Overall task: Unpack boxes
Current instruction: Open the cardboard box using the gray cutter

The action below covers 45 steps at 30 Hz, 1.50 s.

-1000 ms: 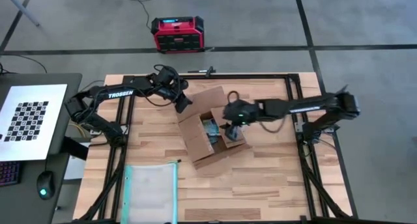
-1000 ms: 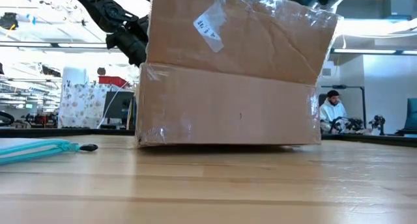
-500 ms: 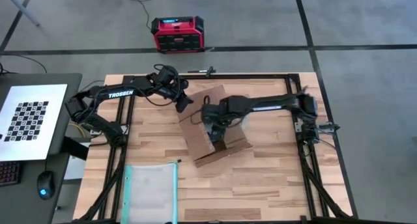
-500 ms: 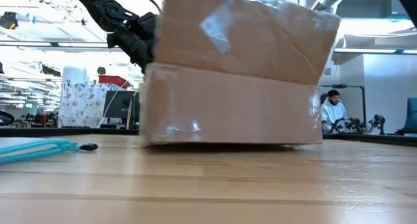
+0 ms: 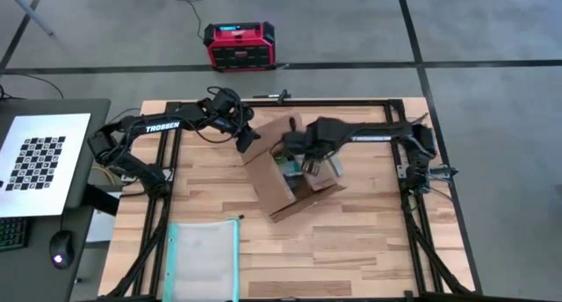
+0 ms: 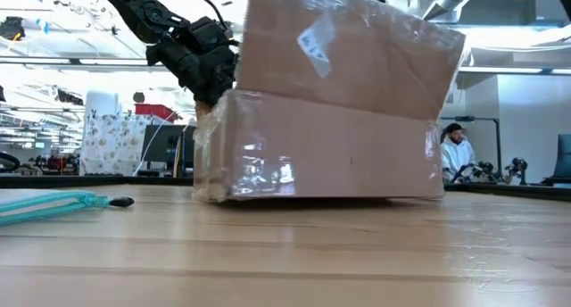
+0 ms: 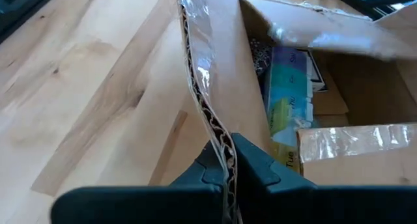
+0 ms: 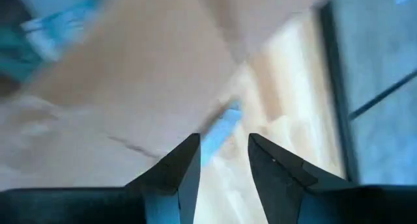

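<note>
Pinching box (image 7: pixel 339 94) flap edge w/ left hand (image 7: pixel 229 160), right hand (image 8: pixel 221 160) part-open over box, holding nothing visible

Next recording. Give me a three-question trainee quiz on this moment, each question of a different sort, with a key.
1. True or false: the left end effector is shut on a flap of the cardboard box.
2. The right end effector is: A) over the open box, B) at the clear pouch, C) on the red and black case.
3. Fill in: in the left wrist view, the box holds colourful ____ items.

Key: 1 true; 2 A; 3 packaged.
</note>
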### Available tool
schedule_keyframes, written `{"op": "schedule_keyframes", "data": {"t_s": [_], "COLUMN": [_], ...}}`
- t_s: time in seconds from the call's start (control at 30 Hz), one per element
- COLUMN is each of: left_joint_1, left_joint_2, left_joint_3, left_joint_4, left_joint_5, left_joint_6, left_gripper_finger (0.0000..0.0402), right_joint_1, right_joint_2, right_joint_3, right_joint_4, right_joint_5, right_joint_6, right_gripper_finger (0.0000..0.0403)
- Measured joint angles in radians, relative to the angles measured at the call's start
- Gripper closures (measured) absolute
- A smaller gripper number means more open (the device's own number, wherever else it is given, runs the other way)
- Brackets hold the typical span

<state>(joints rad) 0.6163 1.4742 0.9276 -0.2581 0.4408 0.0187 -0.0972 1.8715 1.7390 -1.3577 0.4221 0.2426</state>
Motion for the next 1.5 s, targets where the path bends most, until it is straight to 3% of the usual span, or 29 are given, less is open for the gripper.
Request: {"op": "schedule_keyframes", "data": {"t_s": [0.3, 0.43, 0.63, 0.77, 0.87, 1.07, 1.3, 1.5], "left_joint_1": [-0.011, -0.008, 0.004, -0.008, -0.061, -0.206, -0.394, -0.463], "left_joint_2": [-0.026, -0.028, -0.028, -0.029, -0.029, -0.023, 0.113, 0.283], "left_joint_3": [0.013, 0.064, 0.185, 0.318, 0.391, 0.427, 0.371, 0.352], "left_joint_4": [0.017, -0.087, -0.339, -0.448, -0.428, -0.462, -0.459, -0.150], "left_joint_5": [0.026, -0.001, -0.271, -0.286, -0.278, -0.273, -0.396, -0.405], "left_joint_6": [0.112, 0.195, 0.274, 0.222, 0.129, 0.007, -0.136, -0.196], "left_gripper_finger": [0.0400, 0.0364, 0.0277, 0.0247, 0.0242, 0.0241, 0.0251, 0.0255], "right_joint_1": [-0.052, -0.071, -0.076, -0.097, -0.124, -0.199, -0.250, -0.241], "right_joint_2": [-0.230, -0.329, -0.455, -0.507, -0.526, -0.525, -0.525, -0.507], "right_joint_3": [-0.021, -0.101, -0.339, -0.550, -0.706, -0.930, -1.022, -1.053], "right_joint_4": [0.032, 0.128, 0.323, 0.502, 0.664, 1.009, 1.121, 1.196], "right_joint_5": [0.000, -0.002, -0.072, -0.171, -0.250, -0.431, -0.449, -0.455], "right_joint_6": [0.005, -0.012, -0.063, -0.121, -0.173, -0.250, -0.348, -0.352], "right_gripper_finger": [0.0285, 0.0285, 0.0285, 0.0285, 0.0285, 0.0285, 0.0285, 0.0285]}}
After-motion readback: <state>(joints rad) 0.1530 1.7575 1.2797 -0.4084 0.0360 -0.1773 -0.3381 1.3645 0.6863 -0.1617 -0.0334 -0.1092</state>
